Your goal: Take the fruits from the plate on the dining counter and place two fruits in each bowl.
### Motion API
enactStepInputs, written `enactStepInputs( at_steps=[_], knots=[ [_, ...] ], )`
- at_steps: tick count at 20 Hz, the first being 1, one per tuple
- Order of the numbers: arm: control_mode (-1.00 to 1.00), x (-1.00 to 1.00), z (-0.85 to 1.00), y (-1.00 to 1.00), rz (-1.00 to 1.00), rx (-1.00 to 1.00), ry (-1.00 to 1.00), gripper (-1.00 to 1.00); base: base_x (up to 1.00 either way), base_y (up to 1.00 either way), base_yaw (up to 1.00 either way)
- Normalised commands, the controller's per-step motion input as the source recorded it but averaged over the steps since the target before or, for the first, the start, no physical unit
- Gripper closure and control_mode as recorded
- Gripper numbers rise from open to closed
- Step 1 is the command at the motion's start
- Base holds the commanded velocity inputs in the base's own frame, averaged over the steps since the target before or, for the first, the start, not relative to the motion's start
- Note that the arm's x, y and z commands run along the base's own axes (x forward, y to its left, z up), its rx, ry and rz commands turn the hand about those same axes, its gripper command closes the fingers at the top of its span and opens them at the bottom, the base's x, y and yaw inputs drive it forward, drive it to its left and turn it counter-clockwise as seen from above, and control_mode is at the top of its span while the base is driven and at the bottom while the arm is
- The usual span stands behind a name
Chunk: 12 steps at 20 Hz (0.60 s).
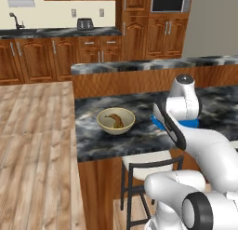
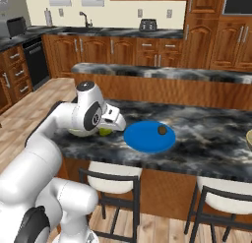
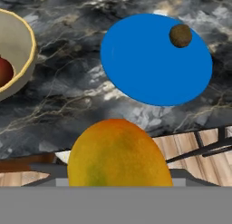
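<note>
1. The orange-green fruit [image 3: 118,154] sits right at the claw [image 2: 109,128], filling the near part of the hand view; the fingertips themselves are hidden behind it, so you can take it as pinched between half-spread jaws, though the contact itself cannot be seen.
2. Beyond the claw and off to one side lies the blue plate [image 3: 154,64], flat on the marbled surface [image 3: 81,96], with only the dark brown ball [image 3: 180,36] on it near the far rim.
3. To the other side of the claw is a cream bowl [image 3: 28,51] with a reddish-brown piece showing inside it; in the left base view that bowl [image 1: 115,120] holds the brown banana [image 1: 115,121].
4. Judging from this, you are carrying the fruit off the plate towards the bowl, and the ball remains to be moved.
5. Risk: the fruit is smooth and rounded, so a loose pinch could let it slip out and roll across the surface, possibly over the edge by the stools [image 2: 114,178].
6. Risk: the claw is not yet over the bowl. Release too early and the fruit lands on the surface, or strikes the rim and bounces away.
7. Risk: coming in low could knock the bowl's wall and shove it.
8. Keep count: two per bowl, so check what this one already holds before dropping.
</note>
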Motion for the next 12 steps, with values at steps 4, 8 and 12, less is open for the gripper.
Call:
enactStepInputs(
  at_steps=[4,8,12],
  knots=[
    [1.00,0.00,0.00,0.00,0.00,0.00,0.00,1.00,-0.74,-0.92,0.00],
    [1.00,0.00,0.00,0.00,0.00,0.00,0.00,1.00,-0.14,-1.00,0.00],
    [1.00,0.00,0.00,0.00,0.00,0.00,0.00,1.00,0.01,-1.00,0.00]
  ],
)
